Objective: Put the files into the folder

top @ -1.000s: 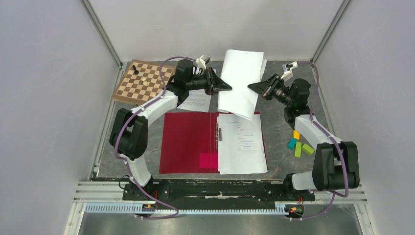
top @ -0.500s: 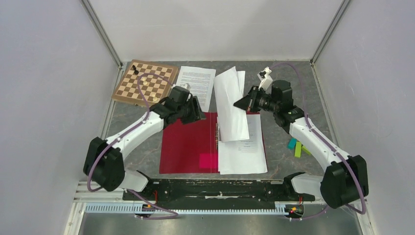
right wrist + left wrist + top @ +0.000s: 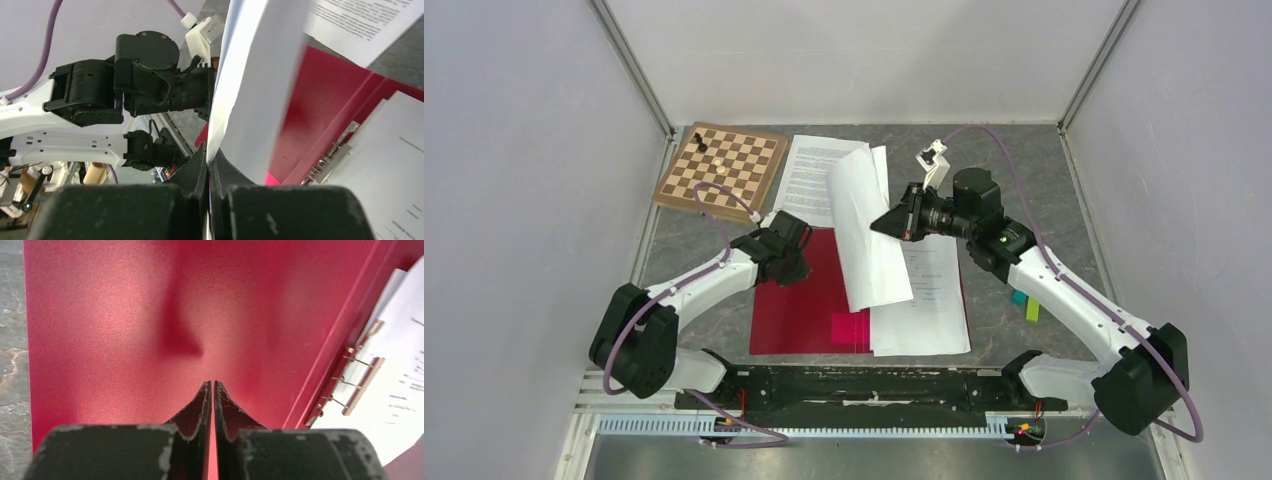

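The red folder [image 3: 799, 300] lies open on the table, with a pink patch [image 3: 850, 327] on its left half and white printed files [image 3: 929, 300] on its right half. My right gripper [image 3: 879, 225] is shut on the edge of a bundle of white files [image 3: 869, 240], which hangs down across the folder's spine. In the right wrist view these held files [image 3: 250, 90] rise from the gripper [image 3: 208, 152]. My left gripper [image 3: 799, 265] hovers low over the folder's bare left cover [image 3: 125, 315], shut [image 3: 213, 382] with nothing between its fingers. The metal clip [image 3: 350, 385] shows at the spine.
A printed sheet [image 3: 812, 175] lies on the table behind the folder. A chessboard [image 3: 721, 168] with a few pieces sits at the back left. Coloured blocks [image 3: 1027, 303] lie right of the folder, partly under my right arm. Grey walls close in both sides and the back.
My left gripper let go of the sheets, came down and nearer over the folder's left cover, and closed. My right gripper carried the sheets left and nearer, over the folder.
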